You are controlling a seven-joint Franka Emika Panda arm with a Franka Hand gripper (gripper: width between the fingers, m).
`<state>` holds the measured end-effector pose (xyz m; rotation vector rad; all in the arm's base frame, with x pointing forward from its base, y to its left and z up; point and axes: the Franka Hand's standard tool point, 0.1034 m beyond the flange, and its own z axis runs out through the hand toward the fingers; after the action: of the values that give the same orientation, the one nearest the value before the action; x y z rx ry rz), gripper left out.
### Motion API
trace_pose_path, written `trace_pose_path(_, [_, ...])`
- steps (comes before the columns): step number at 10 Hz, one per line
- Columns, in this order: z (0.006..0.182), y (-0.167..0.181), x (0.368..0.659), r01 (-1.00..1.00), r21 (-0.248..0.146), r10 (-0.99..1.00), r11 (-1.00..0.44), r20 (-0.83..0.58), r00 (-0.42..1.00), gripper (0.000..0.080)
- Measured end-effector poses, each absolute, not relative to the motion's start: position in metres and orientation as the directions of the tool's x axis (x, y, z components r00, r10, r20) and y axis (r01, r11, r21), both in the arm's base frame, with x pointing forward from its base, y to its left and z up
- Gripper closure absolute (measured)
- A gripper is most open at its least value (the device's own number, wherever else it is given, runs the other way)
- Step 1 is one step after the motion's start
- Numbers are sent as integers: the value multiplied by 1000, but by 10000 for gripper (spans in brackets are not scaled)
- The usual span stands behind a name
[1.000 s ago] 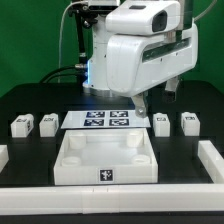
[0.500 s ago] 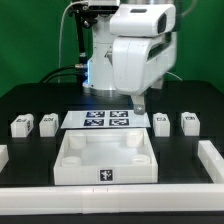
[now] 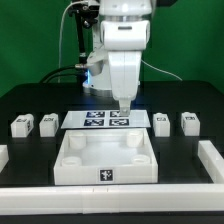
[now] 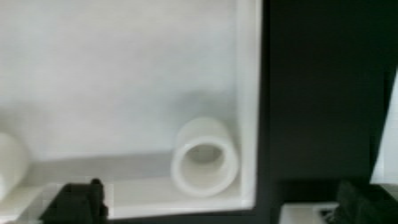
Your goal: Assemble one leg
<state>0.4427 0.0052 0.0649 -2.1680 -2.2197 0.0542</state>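
Legs: four small white blocks in a row on the black table [image 3: 30,100], each with a tag on its front face; none is held.
Left pair: far-left leg [image 3: 21,126] and inner-left leg [image 3: 47,124], side by side at the exterior view's left of the marker board [image 3: 95,121].
Right pair: inner-right leg [image 3: 162,122] and far-right leg [image 3: 190,122], at the exterior view's right of that board.
Claw: the gripper [image 3: 124,103] points down near the marker board, apart from every leg. In the wrist view its dark fingertips [image 4: 75,198] stand wide apart with nothing between them.
Panel: a large white tray panel [image 3: 105,175] lies in front of the marker board. One round corner socket [image 4: 205,155] shows below the claw.
Rails: a white edge rail [image 3: 212,155] borders the table.
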Motion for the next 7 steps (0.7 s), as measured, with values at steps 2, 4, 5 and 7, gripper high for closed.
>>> trace_pose_path(2, [39,-8,437,998,-63,1000,8,16,-7,150])
trace_pose_path(4, [22,-18,435,998,-67,1000,-10,26,12,150])
trace_pose_path(5, [15,-22,438,997,-72,999,-13,30,16,150])
trace_pose_path(7, [8,-22,441,998,-64,999,-18,34,20,150])
